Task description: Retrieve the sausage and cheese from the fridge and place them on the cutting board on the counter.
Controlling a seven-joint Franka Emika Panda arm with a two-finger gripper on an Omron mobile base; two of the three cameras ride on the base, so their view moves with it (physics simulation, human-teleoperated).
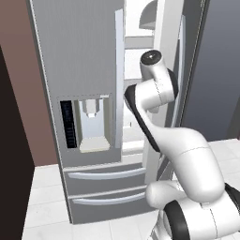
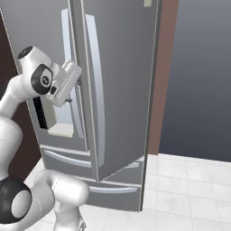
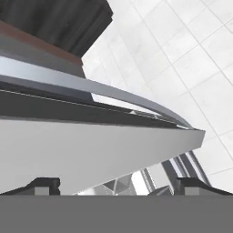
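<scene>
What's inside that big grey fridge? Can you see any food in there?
Through the gap beside the open right door, the fridge shows a white interior with shelves. No food is visible; the doors and the robot's arm cover most of the inside.

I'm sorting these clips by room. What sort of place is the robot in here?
Most likely a kitchen. A tall grey stainless French-door fridge with long vertical handles, a water dispenser in its left door and two bottom drawers stands on a white tiled floor; its right door is ajar, showing white shelves inside.
</scene>
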